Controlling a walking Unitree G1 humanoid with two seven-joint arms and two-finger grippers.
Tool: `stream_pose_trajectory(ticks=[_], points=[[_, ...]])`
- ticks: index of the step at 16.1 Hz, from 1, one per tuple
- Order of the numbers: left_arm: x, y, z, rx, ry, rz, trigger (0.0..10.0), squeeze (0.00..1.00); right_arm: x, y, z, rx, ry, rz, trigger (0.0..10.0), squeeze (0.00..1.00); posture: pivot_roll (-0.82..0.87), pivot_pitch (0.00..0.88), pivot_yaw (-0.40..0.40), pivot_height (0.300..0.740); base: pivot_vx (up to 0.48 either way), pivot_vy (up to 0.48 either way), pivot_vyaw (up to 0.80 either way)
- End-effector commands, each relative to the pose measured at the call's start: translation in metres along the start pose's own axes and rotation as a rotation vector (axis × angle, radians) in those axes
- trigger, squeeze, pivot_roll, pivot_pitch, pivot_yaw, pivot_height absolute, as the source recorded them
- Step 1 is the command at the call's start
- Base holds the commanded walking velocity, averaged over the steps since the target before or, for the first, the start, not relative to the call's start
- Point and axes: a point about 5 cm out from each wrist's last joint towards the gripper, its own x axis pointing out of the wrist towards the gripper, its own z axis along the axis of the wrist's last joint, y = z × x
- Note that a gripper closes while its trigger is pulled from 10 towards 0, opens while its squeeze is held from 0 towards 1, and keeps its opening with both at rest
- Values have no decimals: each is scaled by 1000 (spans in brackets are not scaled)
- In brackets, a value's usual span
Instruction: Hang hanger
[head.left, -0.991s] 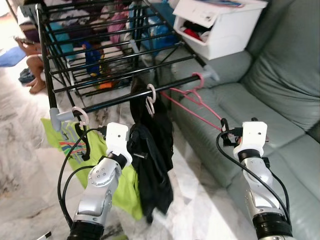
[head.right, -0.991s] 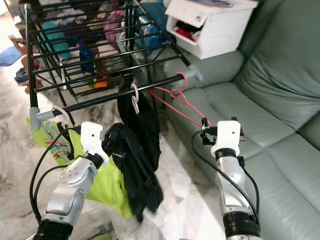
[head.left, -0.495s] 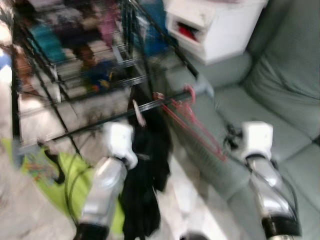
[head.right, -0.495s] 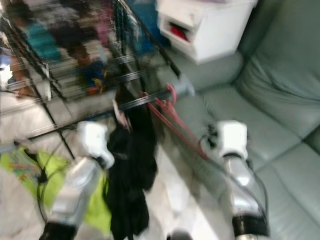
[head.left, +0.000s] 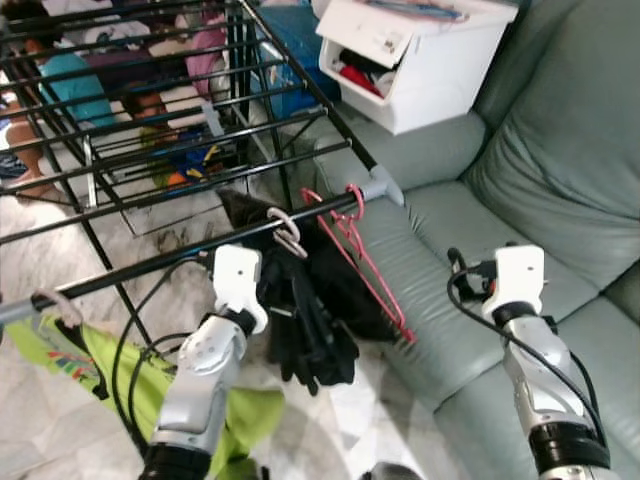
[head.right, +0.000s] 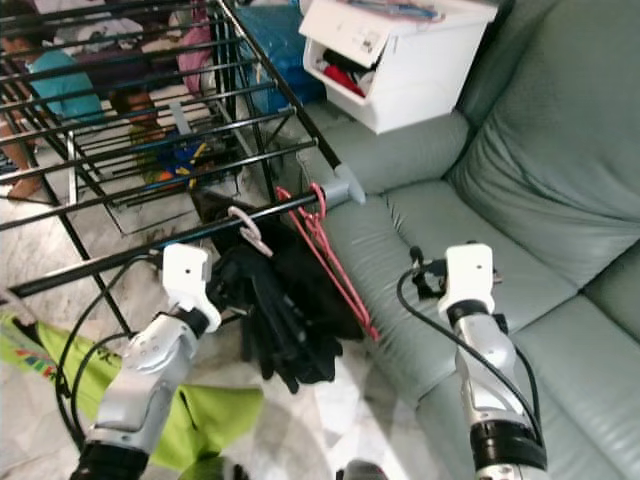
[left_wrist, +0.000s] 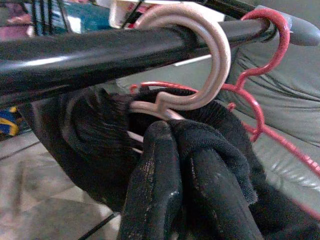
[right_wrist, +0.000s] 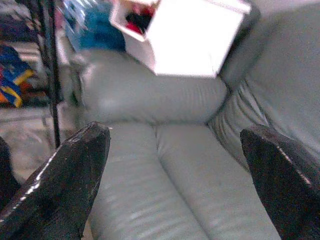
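Hangers on rail: three on the black front rail (head.left: 150, 265) — pale hanger (left_wrist: 210, 60) carrying one black garment (head.left: 310, 320), red hanger (head.left: 365, 265) bare beside it, another pale hook (head.left: 55, 305) farther left.
Left claw (left_wrist: 185, 190): clamped on the black garment just under the pale hanger's hook.
Right claw (right_wrist: 175, 170): fingers wide apart, over the grey sofa (head.left: 540, 180).
White boxes: one (head.left: 420, 55), on the sofa arm.

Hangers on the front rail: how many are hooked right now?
3: a pale hanger carrying the black garment, an empty red hanger beside it, and a pale hook above the green garment.
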Motion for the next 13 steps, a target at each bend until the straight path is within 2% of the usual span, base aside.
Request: stream_pose_trajectory(ticks=[1, 2, 4, 6, 8, 10, 13], points=[[0, 2, 12, 16, -50, 6, 10000, 0, 2, 0, 9, -6, -42, 19, 10000, 0, 27, 0, 0, 740, 0, 0, 0], [0, 2, 12, 17, -49, 8, 10000, 0, 0, 1, 8, -6, -45, 38, 10000, 0, 27, 0, 0, 740, 0, 0, 0], [0, 2, 12, 18, -46, 9, 10000, 0, -2, 3, 6, -4, -31, 55, 10000, 0, 24, 0, 1, 740, 0, 0, 800], [0, 2, 12, 21, -42, 8, 10000, 0, -3, 8, 4, 5, -17, 116, 10000, 0, 23, 0, 6, 740, 0, 0, 0], [-1, 3, 10, 26, -26, 5, 10000, 0, -2, 14, 1, 8, 32, 266, 10000, 0, 23, 0, 6, 740, 0, 0, 0], [-2, 2, 8, 28, -15, 0, 10000, 0, 1, 16, -2, -48, 69, 392, 10000, 0, 23, 0, 9, 740, 0, 0, 0], [-5, 2, 5, 37, 18, -8, 10000, 0, 13, 10, 0, -153, 107, 546, 10000, 0, 39, 0, 7, 740, 0, 0, 0]])
